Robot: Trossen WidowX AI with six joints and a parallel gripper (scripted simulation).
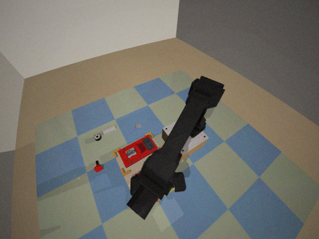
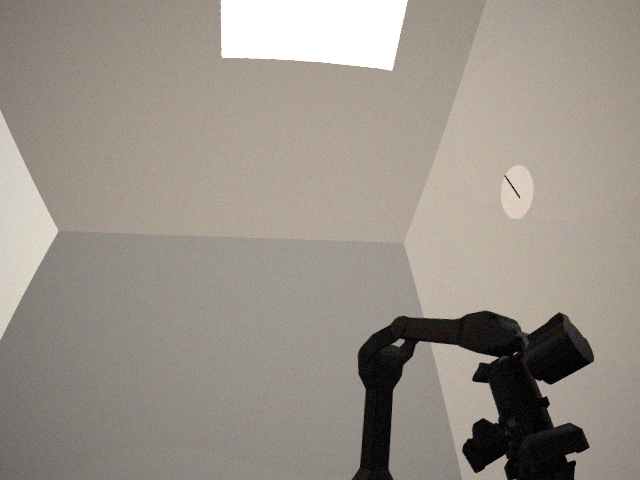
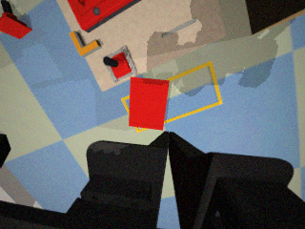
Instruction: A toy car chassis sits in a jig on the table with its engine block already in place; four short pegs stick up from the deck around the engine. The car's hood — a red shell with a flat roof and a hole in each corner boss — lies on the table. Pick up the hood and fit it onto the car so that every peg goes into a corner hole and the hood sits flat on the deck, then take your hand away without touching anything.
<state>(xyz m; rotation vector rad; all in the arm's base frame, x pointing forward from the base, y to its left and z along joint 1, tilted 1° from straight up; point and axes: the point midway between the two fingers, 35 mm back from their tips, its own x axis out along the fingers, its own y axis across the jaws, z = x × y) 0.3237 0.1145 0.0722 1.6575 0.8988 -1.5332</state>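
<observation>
The red hood (image 3: 148,105) (image 1: 157,200) lies on the mat, largely inside a yellow outline (image 3: 193,114). It looks nearly flat; its holes do not show, and the top view shows only a sliver beside the arm. My gripper (image 3: 168,135) is shut with nothing visible between the fingertips, above the mat close to the hood's near right corner in the wrist view; contact cannot be told. The red chassis (image 1: 139,157) (image 3: 102,18) sits in the jig at the board's far side. A silver-grey engine block (image 1: 130,152) is on its deck, with small dark pegs near it.
The beige board has orange corner brackets (image 1: 125,172) (image 3: 86,47) and a grey holder with a red, black-stemmed piece (image 3: 119,64). A similar red piece (image 1: 97,168) (image 3: 14,26) lies left. A pale-topped box (image 1: 199,140), a wheel (image 1: 97,137) and a white bar (image 1: 109,129) stand around.
</observation>
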